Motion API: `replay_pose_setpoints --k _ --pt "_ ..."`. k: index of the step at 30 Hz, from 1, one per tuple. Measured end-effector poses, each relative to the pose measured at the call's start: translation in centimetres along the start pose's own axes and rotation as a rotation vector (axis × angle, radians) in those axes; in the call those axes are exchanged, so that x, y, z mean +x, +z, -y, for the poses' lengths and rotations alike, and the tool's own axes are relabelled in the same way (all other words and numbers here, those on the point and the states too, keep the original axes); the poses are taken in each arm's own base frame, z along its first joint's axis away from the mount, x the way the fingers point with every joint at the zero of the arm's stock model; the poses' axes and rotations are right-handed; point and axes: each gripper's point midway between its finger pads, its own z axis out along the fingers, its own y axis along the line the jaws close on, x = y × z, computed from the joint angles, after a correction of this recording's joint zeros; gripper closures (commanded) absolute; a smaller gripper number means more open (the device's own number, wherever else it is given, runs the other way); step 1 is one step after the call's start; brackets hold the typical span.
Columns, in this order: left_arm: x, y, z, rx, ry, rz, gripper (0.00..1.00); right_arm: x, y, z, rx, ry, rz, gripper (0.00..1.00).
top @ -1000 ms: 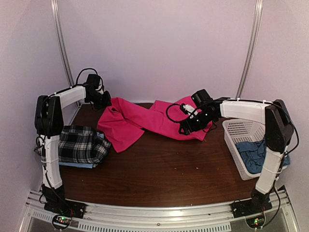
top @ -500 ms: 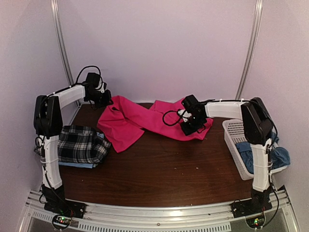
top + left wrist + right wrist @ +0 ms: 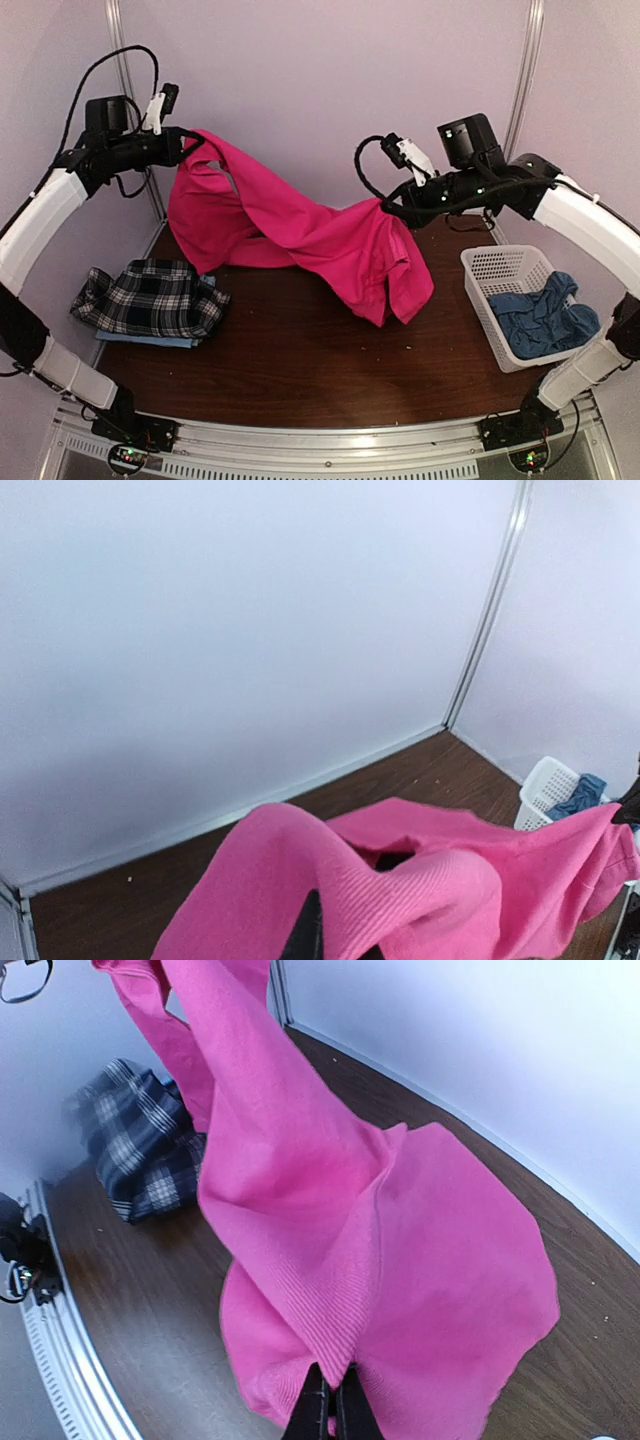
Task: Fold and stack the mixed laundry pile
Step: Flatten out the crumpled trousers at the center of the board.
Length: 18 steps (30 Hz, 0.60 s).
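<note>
**Above the desk: trousers strung up**

Left end effector is clamped tight on one end and right end effector is pinched closed on the other. Pink cloth sags between them. Plaid shirt lies at the left.

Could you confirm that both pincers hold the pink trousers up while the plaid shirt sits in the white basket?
Not quite: the plaid shirt lies on the table at the left, not in the white basket, as the top view shows. The left pincer and right pincer do hold the pink trousers up.
</note>
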Motion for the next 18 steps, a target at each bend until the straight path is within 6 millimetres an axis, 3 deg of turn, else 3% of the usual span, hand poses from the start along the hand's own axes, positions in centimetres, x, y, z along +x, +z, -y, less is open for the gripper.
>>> replay_pose_setpoints --k 2,3,5,6,8,9,11,13,15,18 --pt "-2.4 -2.3 2.0 0.041 0.048 0.081 1.0 -0.6 -1.8 -0.4 -0.036 0.034 0.036 1.0" --pt "-3.1 -2.7 2.5 0.053 0.062 0.103 1.0 -0.8 -2.3 0.4 -0.033 0.064 0.048 1.0" --pt "-4.1 -2.5 2.7 0.068 0.069 0.118 1.0 -0.7 -2.3 3.9 0.017 0.134 0.054 1.0" --pt "-4.4 -1.9 2.5 0.07 0.067 0.12 1.0 -0.2 -1.6 6.2 0.061 0.172 0.042 0.95" --pt "-4.2 0.4 1.2 0.051 0.042 0.101 1.0 1.1 0.7 10.8 0.151 0.244 -0.01 0.62" --pt "-3.5 1.7 0.3 0.035 0.02 0.082 1.0 1.8 2.2 12.9 0.191 0.278 -0.042 0.51" --pt "-0.5 5.6 -2.3 -0.011 -0.052 0.003 1.0 3.1 5.7 17.2 0.275 0.331 -0.115 0.41" --pt "3.1 9.4 -4.8 -0.044 -0.125 -0.091 1.0 4.0 8.4 19.6 0.315 0.359 -0.167 0.35" --pt "7.4 12.8 -6.9 -0.067 -0.198 -0.184 1.0 5.1 10.0 20.1 0.314 0.368 -0.211 0.35" --pt "13.7 15.8 -9.0 -0.103 -0.299 -0.321 1.0 6.6 10.7 17.3 0.247 0.364 -0.262 0.37"
